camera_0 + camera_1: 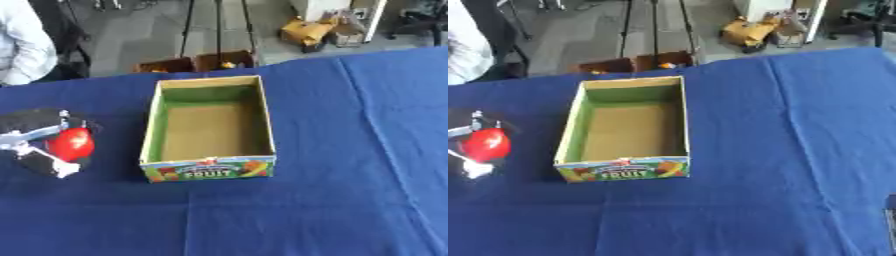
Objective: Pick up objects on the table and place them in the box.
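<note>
A red round object [72,142], like an apple, sits in my left hand [39,131] at the left edge of the blue table. The hand's two jaws are on either side of it, just left of the box. The open cardboard box [210,86] stands in the middle, with green inner walls, a brown floor and a "FRUIT" label on its near wall. Nothing lies inside it. A small dark sliver at the lower right edge of the right eye view may be my right hand [891,216]; its jaws cannot be made out.
A blue cloth [332,190] covers the table, wide and bare to the right and front of the box. Beyond the far edge are tripod legs, small brown boxes [194,63] on the floor and a person's white sleeve [22,45] at the upper left.
</note>
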